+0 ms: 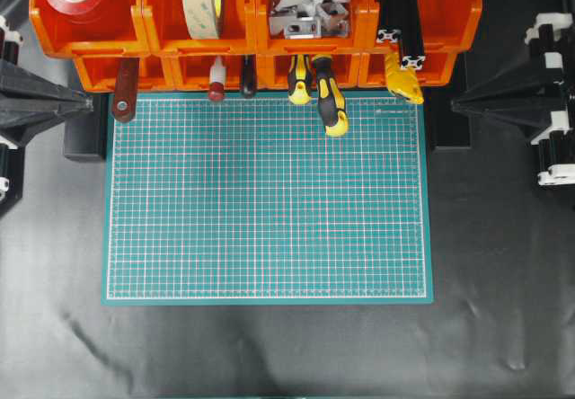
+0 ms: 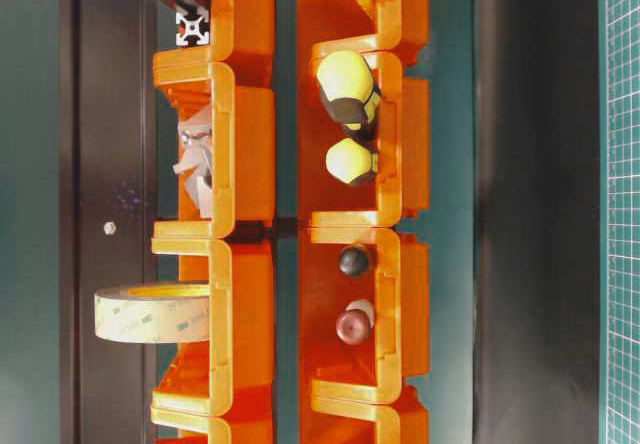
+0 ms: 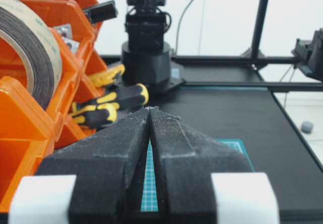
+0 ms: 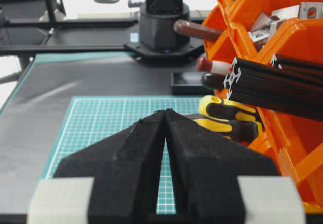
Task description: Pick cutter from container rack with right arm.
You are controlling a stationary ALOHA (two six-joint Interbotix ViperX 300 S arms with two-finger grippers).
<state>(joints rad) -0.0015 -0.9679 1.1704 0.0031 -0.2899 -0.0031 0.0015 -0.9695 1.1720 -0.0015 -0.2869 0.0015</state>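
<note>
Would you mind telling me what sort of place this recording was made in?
Most likely a robotics lab workbench set up as a tool station. An orange container rack holds tape rolls, metal brackets and screwdrivers; a green gridded cutting mat covers the black table; two robot arms flank it.

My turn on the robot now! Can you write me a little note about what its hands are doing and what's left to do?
Left gripper: shut, empty, parked at the left of the mat.
Right gripper: shut, empty, parked at the right.
Cutter: sticking out of the rightmost lower bin of the container rack, untouched, under the black rails.
Done: nothing.
Left: open the right gripper, reach for the cutter, grip it, pull it out.
</note>
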